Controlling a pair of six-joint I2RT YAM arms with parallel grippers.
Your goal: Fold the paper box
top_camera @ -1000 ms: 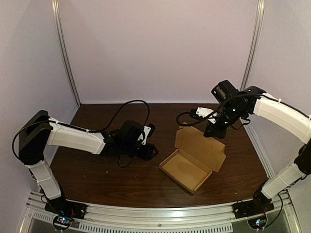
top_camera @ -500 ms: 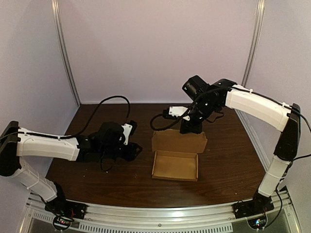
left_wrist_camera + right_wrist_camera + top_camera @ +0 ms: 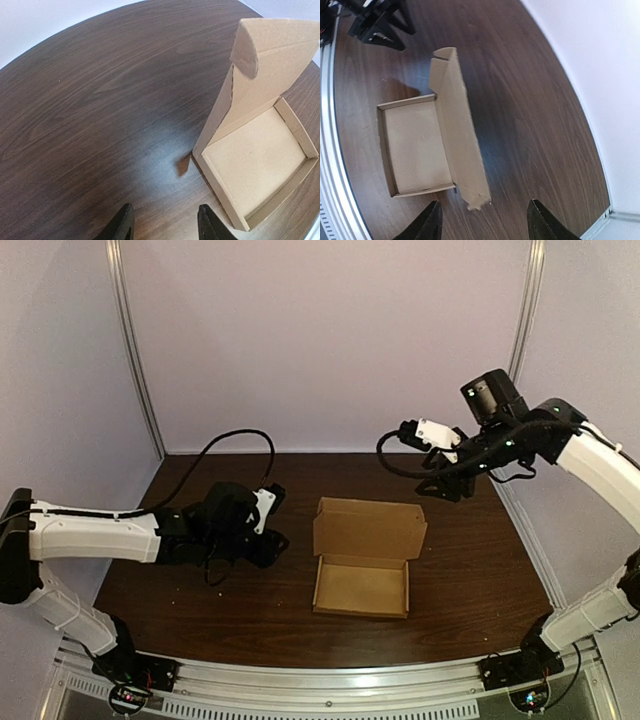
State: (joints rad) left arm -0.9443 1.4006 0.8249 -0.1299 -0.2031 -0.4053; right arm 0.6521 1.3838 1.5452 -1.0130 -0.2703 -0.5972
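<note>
Since half a second ago, the right arm has swung away from the paper box [image 3: 362, 562], back and off to the right. I now see the right end effector [image 3: 440, 486] raised beyond the box's far right corner, with the elbow bent high. The box has stayed put, its lid [image 3: 368, 530] standing upright along the far edge. The left arm has barely shifted. It lies stretched low over the surface [image 3: 200, 590], with the left end effector [image 3: 272, 540] just left of the box and not touching it.

From the left wrist, I see the left end effector [image 3: 164, 230] with its fingers apart and nothing between them, aimed at the bare surface [image 3: 75, 125] beside the box [image 3: 255, 165].

From the right wrist, the right end effector [image 3: 487, 222] is also spread wide and empty, looking down on the box [image 3: 420, 145] from well above its lid side.
</note>
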